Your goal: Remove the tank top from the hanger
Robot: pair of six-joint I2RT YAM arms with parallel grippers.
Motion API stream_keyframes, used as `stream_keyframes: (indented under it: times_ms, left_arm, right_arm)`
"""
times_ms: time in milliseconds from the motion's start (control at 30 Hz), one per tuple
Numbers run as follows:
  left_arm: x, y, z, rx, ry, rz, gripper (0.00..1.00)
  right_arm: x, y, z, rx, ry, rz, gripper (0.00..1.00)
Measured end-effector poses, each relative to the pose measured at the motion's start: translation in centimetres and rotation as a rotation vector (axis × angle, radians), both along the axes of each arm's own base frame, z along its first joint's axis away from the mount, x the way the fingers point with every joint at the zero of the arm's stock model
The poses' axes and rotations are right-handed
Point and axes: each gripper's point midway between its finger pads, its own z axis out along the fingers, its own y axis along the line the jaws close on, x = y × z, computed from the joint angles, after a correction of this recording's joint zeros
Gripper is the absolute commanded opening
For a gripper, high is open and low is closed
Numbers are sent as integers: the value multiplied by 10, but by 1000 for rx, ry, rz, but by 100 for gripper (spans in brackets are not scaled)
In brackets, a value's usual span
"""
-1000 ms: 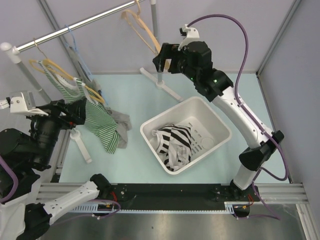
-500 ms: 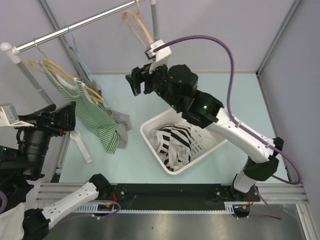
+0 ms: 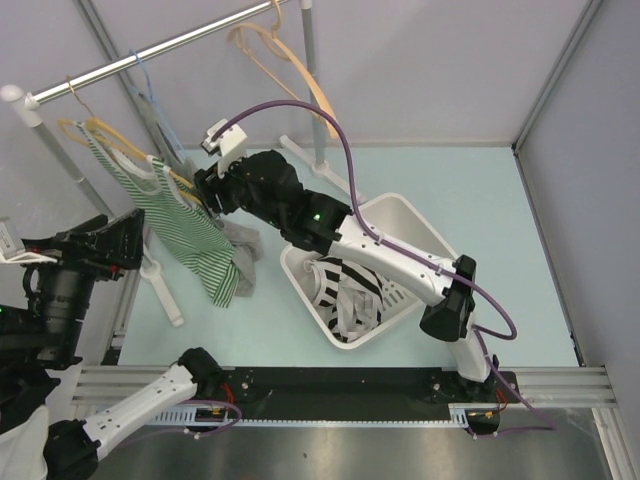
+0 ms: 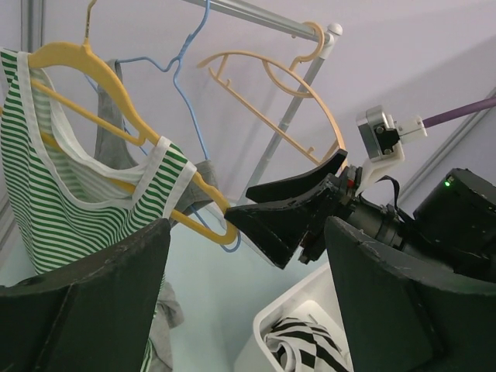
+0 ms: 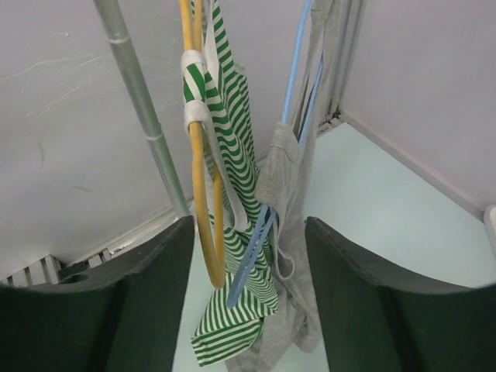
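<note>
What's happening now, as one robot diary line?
phase: reaching | right gripper: open, by yellow hanger | left gripper: open, empty | tank top: on hanger

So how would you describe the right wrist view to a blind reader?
A green-striped tank top hangs on a yellow hanger straight ahead, framed by the fingers of the open right gripper. A grey garment on a blue hanger hangs beside it.

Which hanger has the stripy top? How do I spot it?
Find the metal rail at the back left, where the hangers hang. It is the yellow hanger wearing the green striped tank top; the blue hanger is thin wire and the peach hanger is bare.
</note>
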Motion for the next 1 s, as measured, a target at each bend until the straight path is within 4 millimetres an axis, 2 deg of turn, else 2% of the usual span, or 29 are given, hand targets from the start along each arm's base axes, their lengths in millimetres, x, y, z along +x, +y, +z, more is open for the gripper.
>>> stream_keyframes:
  times_ms: [233,367,500,633,700,800,900,1000]
  left_arm:
    - [-4,3,-3,-4,5,-3,85]
    - [-4,3,-4,-2,8,-3,86]
    - [-4,3,-5,0,11,-3,85]
    - [-3,2,-6,2,13,-4,85]
    - [-3,1,-6,4,15,-6,85]
    - [-3,1,-7,6,17,-6,85]
    - [-3,1,-7,5,17,-6,85]
    - [-4,2,-8,4,16,-6,85]
  right_arm:
    - [5,6,-3,9,-1,6,58]
    - [6,5,3,35,4,12,70]
    - [5,7,7,61,11,30,73]
    - [7,6,16,93,11,37,69]
    - [8,4,22,106,16,40,63]
    - [13,-1,42,150,4,37,57]
    - [18,-6,58,189,-15,32,56]
    - [24,-6,59,199,-20,24,56]
